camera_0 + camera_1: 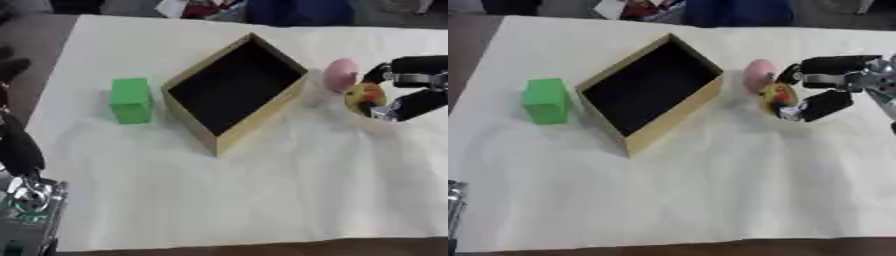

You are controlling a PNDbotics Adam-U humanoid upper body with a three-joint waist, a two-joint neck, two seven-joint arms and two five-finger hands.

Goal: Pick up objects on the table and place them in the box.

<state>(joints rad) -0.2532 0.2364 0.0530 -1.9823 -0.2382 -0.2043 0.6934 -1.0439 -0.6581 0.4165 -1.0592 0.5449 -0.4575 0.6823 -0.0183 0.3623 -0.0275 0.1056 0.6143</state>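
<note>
White-clothed worktop [262, 200]: cardboard box [234, 92] looks empty, green block [131, 100] untouched at its left, pink egg-shaped object [339, 74] at its right, right hand [833, 85] curled around a yellow-orange object [780, 96]; nothing boxed yet.

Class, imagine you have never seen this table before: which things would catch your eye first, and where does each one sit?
The open cardboard box with its dark inside stands out at the table's middle, set cornerwise. A bright green block stands apart on its left. On its right, the robot's black right hand curls round a small yellow and red object, close beside a pink rounded object on the white cloth.
</note>
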